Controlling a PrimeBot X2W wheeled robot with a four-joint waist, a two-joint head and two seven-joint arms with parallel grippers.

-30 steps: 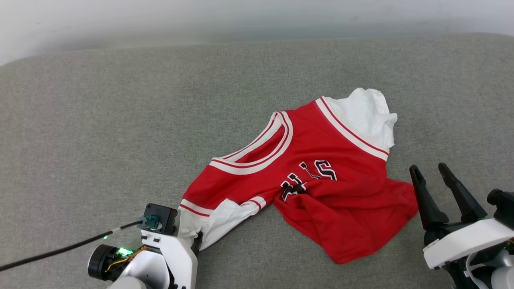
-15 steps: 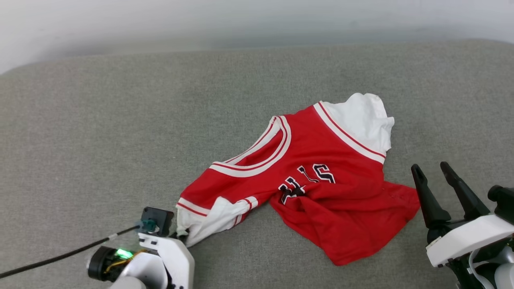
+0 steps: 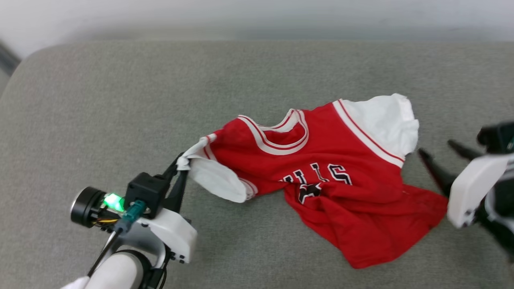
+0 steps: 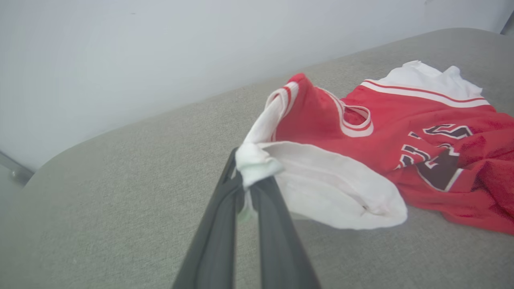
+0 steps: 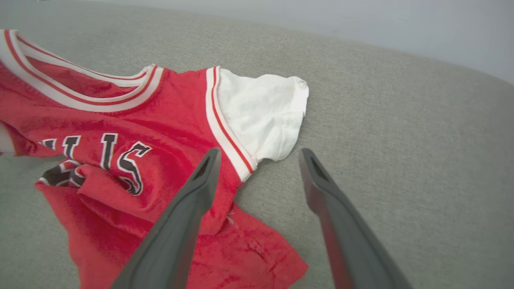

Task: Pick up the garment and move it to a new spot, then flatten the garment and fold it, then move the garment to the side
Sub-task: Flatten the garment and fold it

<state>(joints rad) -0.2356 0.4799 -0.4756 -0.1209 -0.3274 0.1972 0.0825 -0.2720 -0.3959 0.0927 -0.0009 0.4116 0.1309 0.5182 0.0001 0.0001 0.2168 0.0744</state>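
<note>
I have the left gripper [image 4: 245, 178] pressed together on a bunched corner of white sleeve [image 4: 329, 188]. That pinch is why this end of the garment [image 3: 333, 160] rises off the grey cushion [image 3: 112, 104] in a taut little peak while the rest lies slack. The garment sits right of centre on the cushion with its chest lettering up. Its red body is crumpled and folded over itself toward the hem, and its other white sleeve [image 3: 385, 120] is spread flat at the far right. A grip at the sleeve edge rather than mid-body makes sense to me, since dragging from a corner should let the cloth trail out and shed some wrinkles on the way to a new spot. My right gripper [image 5: 260, 154] hangs with its fingers spread wide, holding nothing, by the garment's right edge near that sleeve's striped trim. I judge it is placed there to take the opposite side so both arms can lift together. The risk I see is the thin pinch slipping off the cuff.
</note>
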